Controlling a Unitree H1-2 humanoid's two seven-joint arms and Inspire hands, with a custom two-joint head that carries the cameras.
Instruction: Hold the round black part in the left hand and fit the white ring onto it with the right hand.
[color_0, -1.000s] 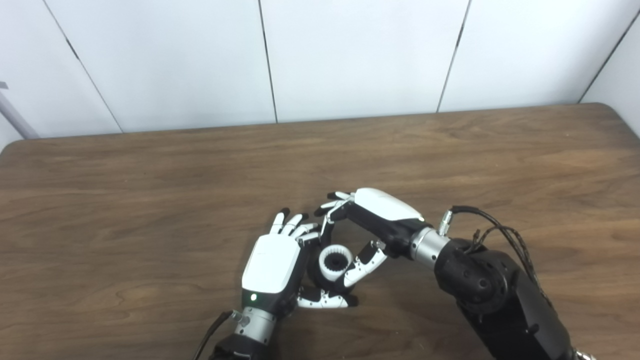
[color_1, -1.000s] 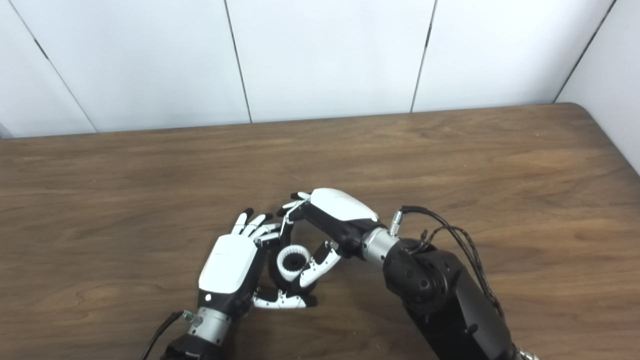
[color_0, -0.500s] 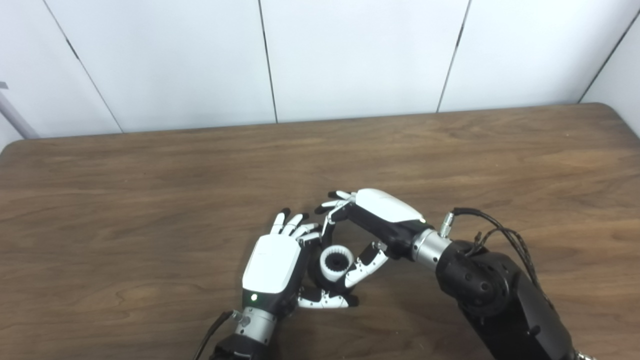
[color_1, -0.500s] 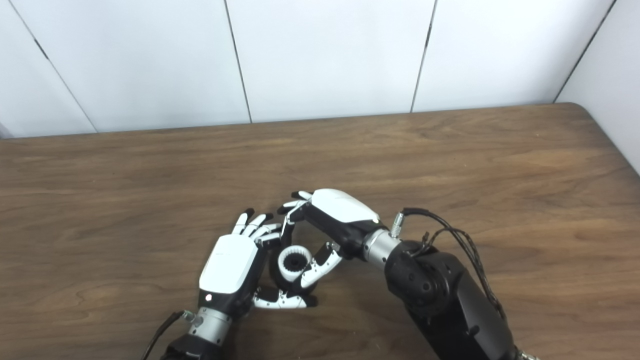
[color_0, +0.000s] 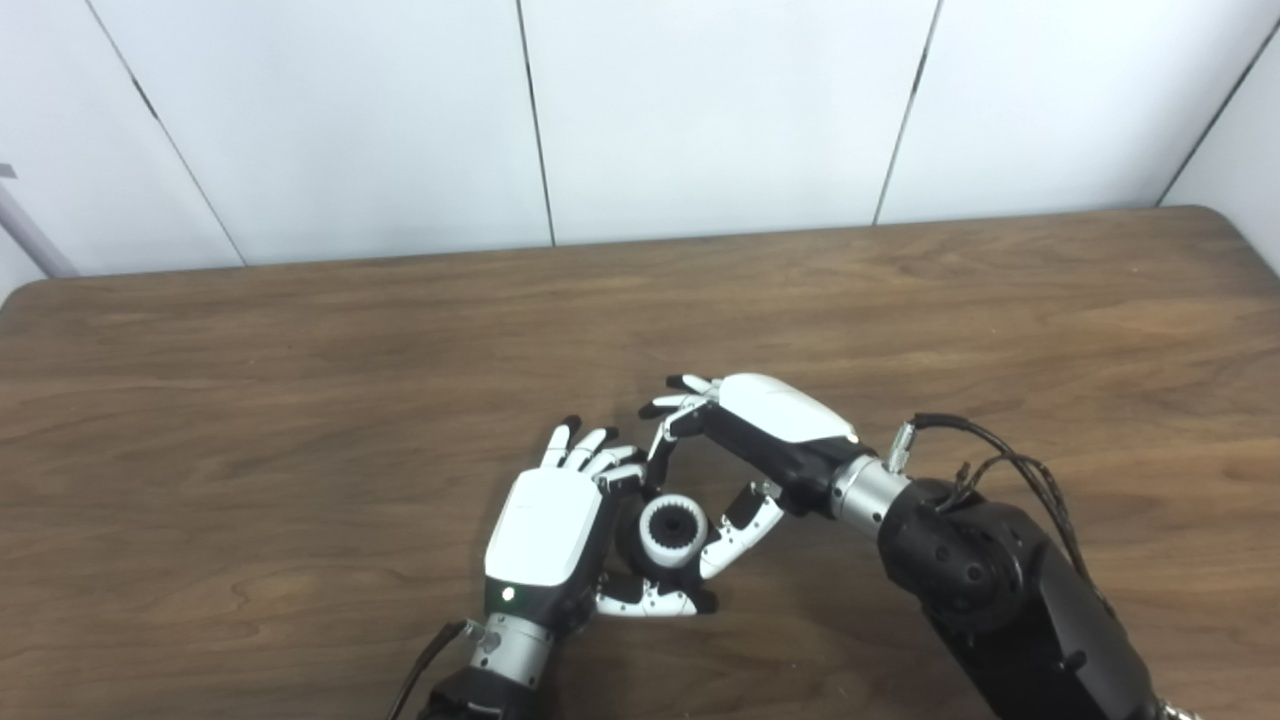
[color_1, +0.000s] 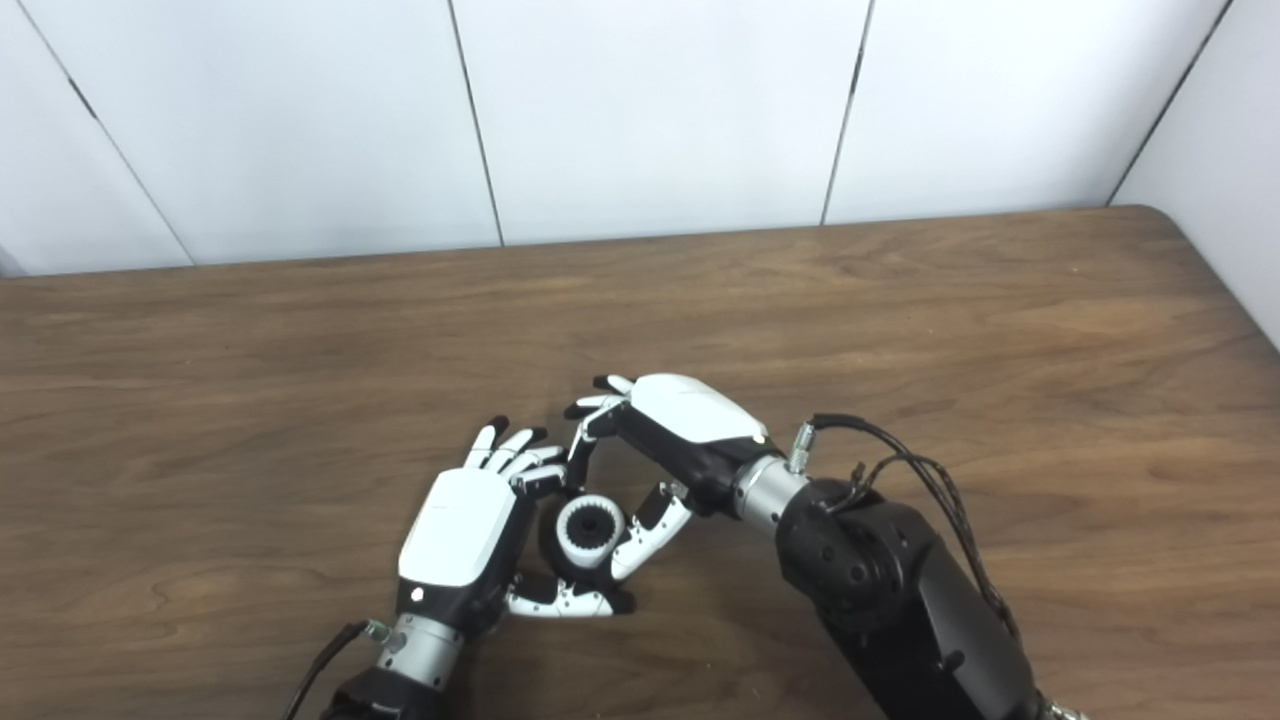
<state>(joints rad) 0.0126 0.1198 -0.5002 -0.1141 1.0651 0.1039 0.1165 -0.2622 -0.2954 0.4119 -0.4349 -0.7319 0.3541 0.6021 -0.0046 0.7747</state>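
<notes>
My left hand is shut on the round black part and holds it low over the table near the front edge. The white ring sits on top of the black part, with a dark toothed centre showing inside it; it also shows in the right eye view. My right hand is open just right of the ring. Its fingers arch over the far side and its thumb lies close beside the ring. Most of the black part is hidden by my left hand and the ring.
The brown wooden table stretches wide to the left, right and back. A white panelled wall stands behind its far edge. A cable loops off my right forearm.
My right hand has drawn slightly right and up, and its thumb has come off the ring. The ring sits lower on the black part. My left hand has not moved.
</notes>
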